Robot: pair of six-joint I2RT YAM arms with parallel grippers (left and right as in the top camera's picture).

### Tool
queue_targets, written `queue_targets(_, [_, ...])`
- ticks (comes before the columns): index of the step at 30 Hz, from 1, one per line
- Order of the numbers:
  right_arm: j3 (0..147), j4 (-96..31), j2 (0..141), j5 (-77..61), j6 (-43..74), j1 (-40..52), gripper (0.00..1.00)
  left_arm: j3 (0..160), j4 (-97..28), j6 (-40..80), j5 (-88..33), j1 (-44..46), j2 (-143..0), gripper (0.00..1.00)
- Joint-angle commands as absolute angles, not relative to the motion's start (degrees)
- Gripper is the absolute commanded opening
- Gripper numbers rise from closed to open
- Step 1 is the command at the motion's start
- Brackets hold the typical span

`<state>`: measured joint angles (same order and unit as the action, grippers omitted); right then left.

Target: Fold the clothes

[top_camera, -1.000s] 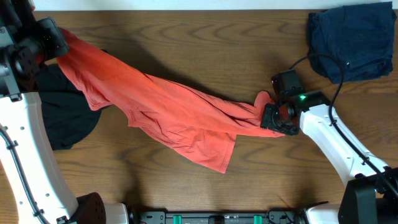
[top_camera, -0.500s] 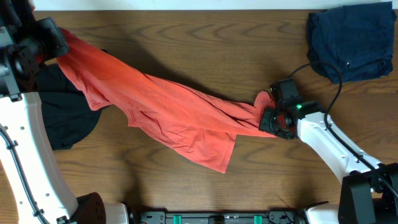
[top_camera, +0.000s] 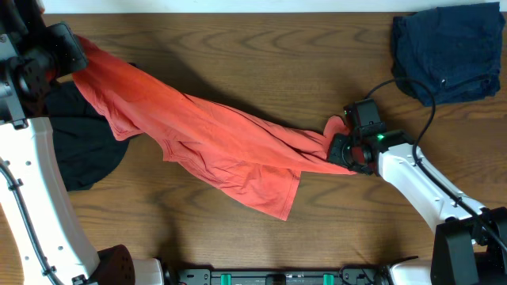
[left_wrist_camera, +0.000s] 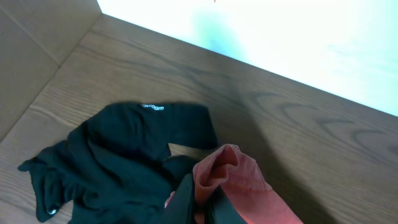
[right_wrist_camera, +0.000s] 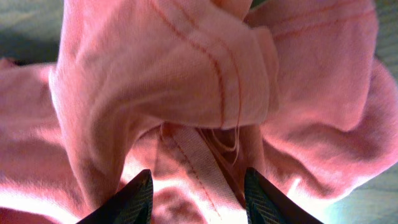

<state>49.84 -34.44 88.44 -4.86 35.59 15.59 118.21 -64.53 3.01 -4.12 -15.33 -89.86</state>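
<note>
A red-orange shirt point(top_camera: 214, 138) lies stretched in a diagonal band across the wooden table. My left gripper point(top_camera: 75, 55) is at the top left, shut on one end of the shirt and holding it raised; the left wrist view shows its fingers point(left_wrist_camera: 202, 205) pinching the red fabric point(left_wrist_camera: 242, 180). My right gripper point(top_camera: 342, 150) is at the shirt's bunched right end. In the right wrist view its fingers point(right_wrist_camera: 199, 196) are spread wide with folds of the red fabric point(right_wrist_camera: 186, 74) between them.
A black garment point(top_camera: 87, 150) lies crumpled at the left under the raised shirt end and also shows in the left wrist view point(left_wrist_camera: 118, 155). A dark navy garment point(top_camera: 447, 51) is heaped at the back right corner. A cable runs from the right arm.
My right arm has shifted a little left and down along the shirt's right end, its wrist turning. The left arm and the shirt have not visibly moved.
</note>
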Motion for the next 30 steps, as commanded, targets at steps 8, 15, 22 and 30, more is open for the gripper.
queue_targets(8, [49.4,-36.9,88.1,-4.5,37.4,16.6,0.4,118.3,-64.7,3.5,-4.1,-15.7,-90.3,0.06])
queue_targets(15, [49.1,-35.5,88.3,-4.5,37.7,17.7,0.37,118.3,-64.7,3.5,-4.1,-15.7,-90.3,0.06])
queue_targets(22, [48.4,-34.5,89.1,-4.5,39.0,18.9,0.36,118.3,-64.7,3.5,-4.1,-15.7,-90.3,0.06])
queue_targets(30, [48.3,-33.4,89.2,-4.3,38.9,18.9,0.14,118.3,-64.7,3.5,-4.1,-15.7,-90.3,0.06])
